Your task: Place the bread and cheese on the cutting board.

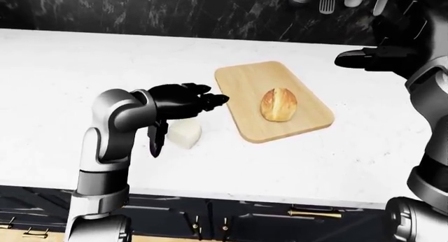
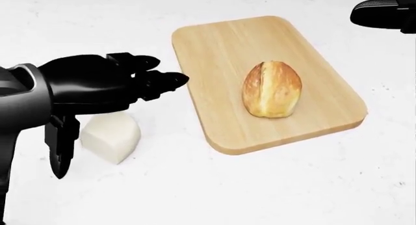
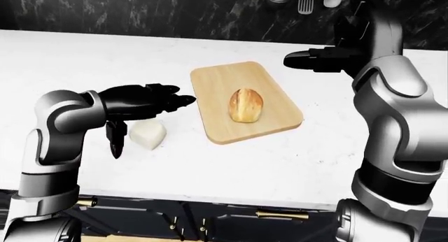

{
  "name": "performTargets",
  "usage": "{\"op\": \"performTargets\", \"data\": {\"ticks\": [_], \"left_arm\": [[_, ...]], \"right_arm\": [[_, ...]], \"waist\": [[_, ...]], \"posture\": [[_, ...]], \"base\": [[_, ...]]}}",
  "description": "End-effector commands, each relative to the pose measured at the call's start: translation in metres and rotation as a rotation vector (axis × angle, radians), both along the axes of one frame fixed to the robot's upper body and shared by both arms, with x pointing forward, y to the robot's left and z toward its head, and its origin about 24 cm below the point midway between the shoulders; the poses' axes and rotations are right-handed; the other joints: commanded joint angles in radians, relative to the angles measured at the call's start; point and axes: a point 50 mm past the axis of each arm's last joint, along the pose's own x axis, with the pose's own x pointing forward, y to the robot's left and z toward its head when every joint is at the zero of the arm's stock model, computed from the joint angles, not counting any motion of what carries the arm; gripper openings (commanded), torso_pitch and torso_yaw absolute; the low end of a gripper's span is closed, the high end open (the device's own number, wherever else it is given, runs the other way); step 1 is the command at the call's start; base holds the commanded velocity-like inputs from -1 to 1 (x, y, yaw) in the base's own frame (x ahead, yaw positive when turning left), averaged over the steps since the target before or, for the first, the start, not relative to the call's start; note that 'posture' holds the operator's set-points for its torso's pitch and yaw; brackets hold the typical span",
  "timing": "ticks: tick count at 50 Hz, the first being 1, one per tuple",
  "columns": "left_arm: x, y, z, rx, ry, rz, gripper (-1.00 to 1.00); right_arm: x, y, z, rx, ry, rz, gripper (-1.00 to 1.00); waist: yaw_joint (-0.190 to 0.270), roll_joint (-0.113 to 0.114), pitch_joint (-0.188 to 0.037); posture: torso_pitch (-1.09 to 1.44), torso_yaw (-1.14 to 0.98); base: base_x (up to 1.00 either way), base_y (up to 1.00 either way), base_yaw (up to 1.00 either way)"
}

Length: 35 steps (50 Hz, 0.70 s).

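A golden bread roll (image 2: pixel 271 89) lies in the middle of the wooden cutting board (image 2: pixel 221 44). The white cheese block (image 2: pixel 111 135) rests on the white counter, left of the board and apart from it. My left hand (image 2: pixel 110 117) hovers directly over the cheese, open: two fingers (image 2: pixel 162 80) point right toward the board, and the thumb (image 2: pixel 60 149) hangs down at the cheese's left side. The palm hides the cheese's top edge. My right hand (image 3: pixel 311 61) hangs open and empty above the counter, past the board's upper right corner.
A dark marble wall (image 1: pixel 140 11) with hanging utensils (image 1: pixel 325 0) backs the white counter (image 1: pixel 56 69). Dark cabinet fronts (image 1: pixel 231 221) with brass handles run below the counter's near edge.
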Motion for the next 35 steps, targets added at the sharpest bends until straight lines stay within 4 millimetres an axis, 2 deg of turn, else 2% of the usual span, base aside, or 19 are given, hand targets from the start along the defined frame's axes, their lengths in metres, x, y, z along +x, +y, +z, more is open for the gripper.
{"op": "performTargets", "data": {"ticks": [1, 3, 6, 8, 10, 11, 13, 21, 22, 23, 24, 25, 26, 27, 28, 35], "left_arm": [[-0.0031, -0.0026, 0.0144, -0.024, -0.066, -0.011, 1.00], [-0.0033, -0.0033, 0.0137, -0.023, -0.068, -0.014, 0.77], [-0.0026, -0.0017, 0.0126, -0.024, -0.066, -0.010, 0.86], [-0.0043, -0.0008, 0.0115, -0.023, -0.060, -0.009, 0.81], [-0.0026, 0.0008, 0.0102, -0.020, -0.057, -0.006, 0.70], [-0.0024, 0.0010, 0.0098, -0.021, -0.056, -0.007, 0.57], [-0.0029, 0.0009, 0.0093, -0.021, -0.056, -0.006, 0.62], [-0.0039, 0.0017, 0.0075, -0.015, -0.053, -0.006, 0.60], [-0.0043, 0.0013, 0.0097, -0.017, -0.053, -0.005, 0.54], [-0.0035, 0.0016, 0.0104, -0.013, -0.054, -0.005, 0.35], [-0.0022, 0.0013, 0.0122, -0.015, -0.055, -0.005, 0.00], [-0.0016, 0.0010, 0.0138, -0.016, -0.057, -0.006, -0.21], [-0.0018, 0.0006, 0.0156, -0.014, -0.063, -0.008, -0.71], [-0.0017, 0.0004, 0.0162, -0.016, -0.061, -0.009, -0.91], [-0.0001, 0.0009, 0.0153, -0.014, -0.062, -0.008, -1.00], [-0.0005, 0.0002, 0.0151, -0.014, -0.070, -0.009, -1.00]], "right_arm": [[-0.0070, -0.0005, 0.0168, -0.018, -0.089, -0.009, 1.00], [-0.0068, -0.0005, 0.0162, -0.017, -0.087, -0.010, 1.00], [-0.0072, -0.0007, 0.0160, -0.016, -0.088, -0.009, 1.00], [-0.0074, -0.0001, 0.0162, -0.018, -0.088, -0.009, 1.00], [-0.0070, 0.0003, 0.0151, -0.019, -0.086, -0.009, 1.00], [-0.0068, 0.0003, 0.0147, -0.022, -0.084, -0.009, 1.00], [-0.0063, 0.0000, 0.0142, -0.022, -0.082, -0.011, 1.00], [-0.0066, -0.0003, 0.0145, -0.018, -0.083, -0.011, 1.00], [-0.0062, -0.0003, 0.0140, -0.019, -0.082, -0.011, 1.00], [-0.0058, -0.0005, 0.0138, -0.018, -0.082, -0.011, 1.00], [-0.0059, -0.0001, 0.0141, -0.017, -0.082, -0.010, 1.00], [-0.0054, -0.0003, 0.0136, -0.017, -0.082, -0.011, 1.00], [-0.0048, -0.0009, 0.0123, -0.017, -0.080, -0.013, 1.00], [-0.0047, -0.0011, 0.0118, -0.015, -0.079, -0.013, 1.00], [-0.0043, -0.0011, 0.0109, -0.015, -0.077, -0.013, 1.00], [-0.0044, -0.0012, 0.0108, -0.014, -0.078, -0.014, 1.00]], "waist": [[0.000, -0.002, -0.025], [0.000, -0.002, -0.026], [0.000, -0.002, -0.026], [0.001, -0.001, -0.026], [0.000, 0.000, -0.026], [0.000, 0.001, -0.026], [0.001, 0.002, -0.026], [0.000, 0.005, -0.027], [0.000, 0.005, -0.027], [0.000, 0.005, -0.027], [0.000, 0.005, -0.027], [0.000, 0.005, -0.027], [0.000, 0.005, -0.027], [0.001, 0.005, -0.027], [0.001, 0.005, -0.028], [-0.003, 0.000, -0.028]], "posture": [[0.00, 0.00], [0.00, 0.00], [0.00, 0.00], [0.00, 0.00], [0.00, 0.00], [0.00, 0.00], [0.00, 0.00], [0.00, 0.00], [0.00, 0.00], [0.00, 0.00], [0.00, 0.00], [0.00, 0.00], [0.00, 0.00], [0.00, 0.00], [0.00, 0.00], [0.00, 0.00]], "base": [[0.00, 0.00, 0.00], [0.00, 0.00, 0.00], [0.00, 0.00, 0.00], [0.00, 0.00, 0.00], [0.00, 0.00, 0.00], [0.00, 0.00, 0.00], [0.00, 0.00, 0.00], [0.00, 0.00, 0.00], [0.00, 0.00, 0.00], [0.00, 0.00, 0.00], [0.00, 0.00, 0.00], [0.00, 0.00, 0.00], [0.00, 0.00, 0.00], [0.00, 0.00, 0.00], [0.00, 0.00, 0.00], [0.00, 0.00, 0.00]]}}
